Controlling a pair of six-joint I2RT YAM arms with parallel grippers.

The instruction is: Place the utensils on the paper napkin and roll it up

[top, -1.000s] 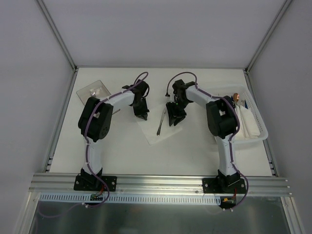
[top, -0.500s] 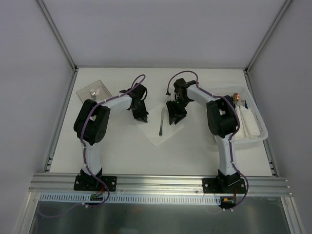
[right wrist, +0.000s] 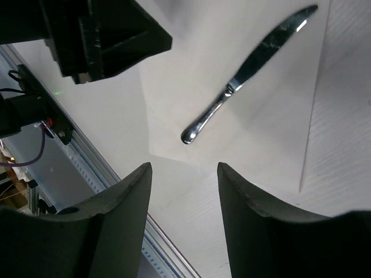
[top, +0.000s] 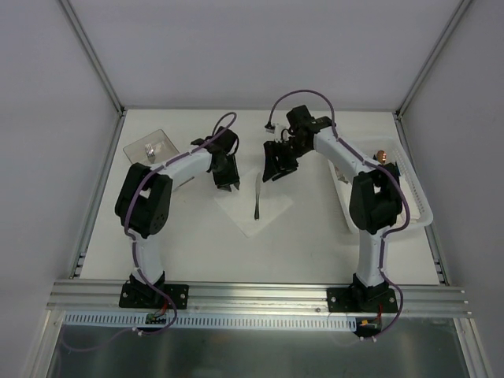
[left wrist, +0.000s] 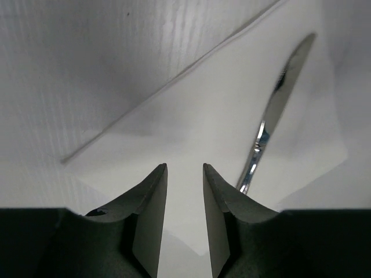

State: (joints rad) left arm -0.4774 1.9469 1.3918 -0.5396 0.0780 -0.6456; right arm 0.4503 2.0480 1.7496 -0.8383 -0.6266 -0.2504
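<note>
Knife (top: 257, 197) is down on the paper napkin (top: 272, 209), lying across the middle of the sheet with its handle toward the napkin's near corner and its blade toward the far one. Left pincer (left wrist: 184, 169) hangs low over the napkin's left corner, fingers a narrow gap apart with nothing between them. Right pincer (right wrist: 182, 171) sits higher, off the napkin's far right edge, fingers spread wide and empty, the whole knife in its wrist view. No second utensil shows on the napkin, so either another one comes in or the roll starts here. For the roll, the left one wants to drop right to the table (top: 299, 244), catch only the paper's corner, and lift gently. That sheet looks thin enough to slide or tear. Fold it over the knife, not under. The right one would do well to pin the napkin's opposite side so nothing skids.
</note>
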